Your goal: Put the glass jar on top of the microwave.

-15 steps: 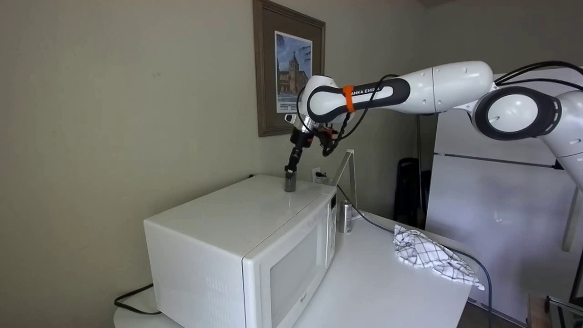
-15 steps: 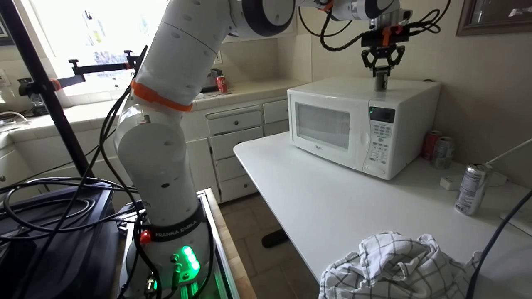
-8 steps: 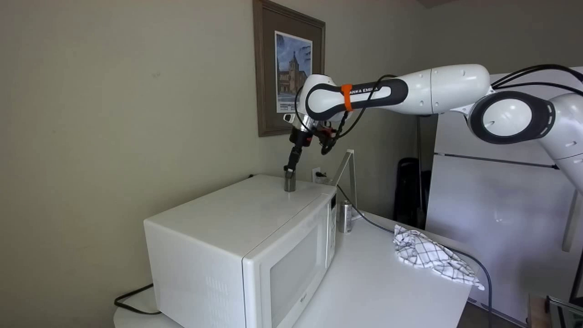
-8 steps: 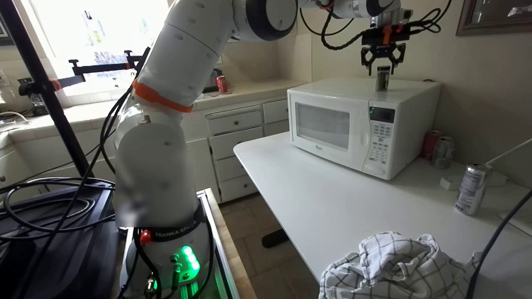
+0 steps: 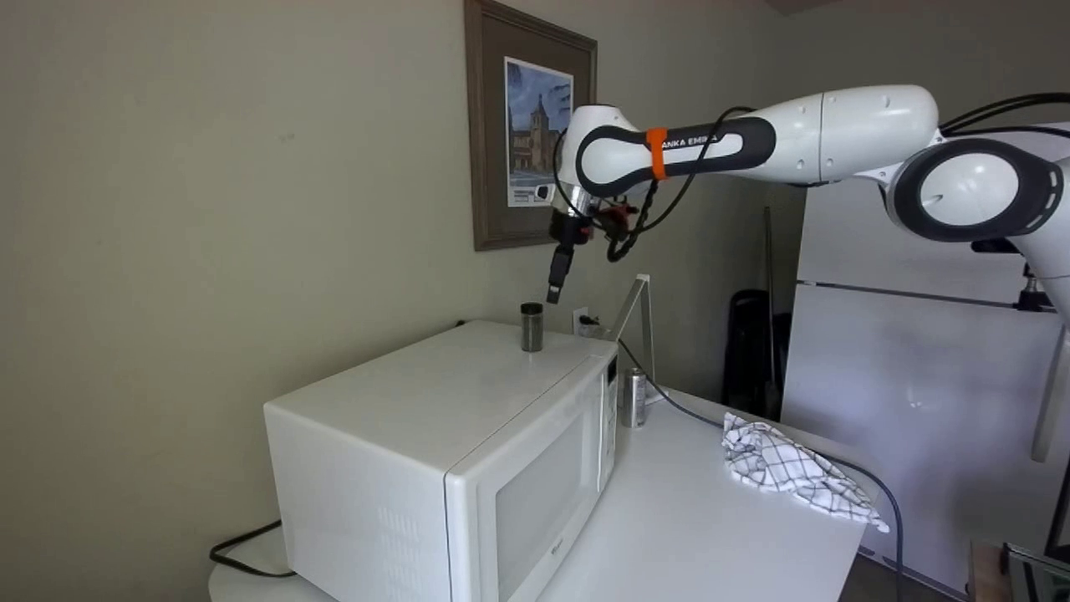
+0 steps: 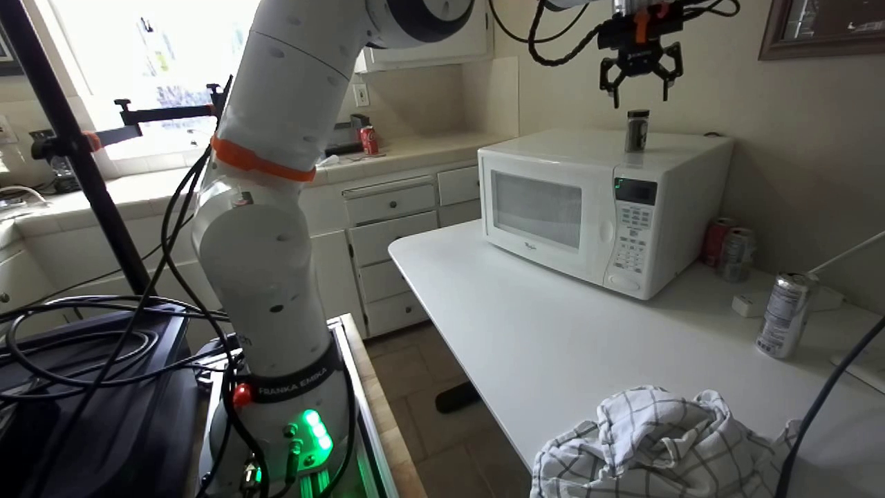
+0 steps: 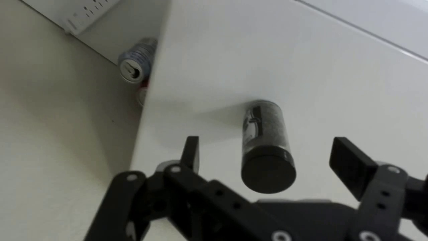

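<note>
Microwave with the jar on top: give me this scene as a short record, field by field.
Glass jar: upright on top of the microwave
Lid: dark, on the jar
Gripper: open, higher than the jar and apart from it
Microwave door: shut
Table: holds the microwave, a crumpled checked cloth and metal cans
Task state: looks done, judging by where the jar stands
</note>
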Action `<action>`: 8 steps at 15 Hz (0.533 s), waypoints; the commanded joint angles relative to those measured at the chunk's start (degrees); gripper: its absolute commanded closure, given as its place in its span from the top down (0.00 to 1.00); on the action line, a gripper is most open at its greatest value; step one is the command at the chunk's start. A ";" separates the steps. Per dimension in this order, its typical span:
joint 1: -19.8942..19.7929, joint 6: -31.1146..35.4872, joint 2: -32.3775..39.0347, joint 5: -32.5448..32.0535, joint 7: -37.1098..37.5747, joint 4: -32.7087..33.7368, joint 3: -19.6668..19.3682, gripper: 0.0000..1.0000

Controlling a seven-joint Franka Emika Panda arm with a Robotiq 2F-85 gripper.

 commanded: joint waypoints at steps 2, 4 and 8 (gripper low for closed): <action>-0.22 -5.79 -12.83 -3.64 3.82 -15.91 -2.76 1.00; -1.00 -9.00 -16.47 -2.73 3.03 -21.16 -3.23 1.00; -4.07 -9.71 -23.74 -0.20 3.52 -32.46 -2.98 1.00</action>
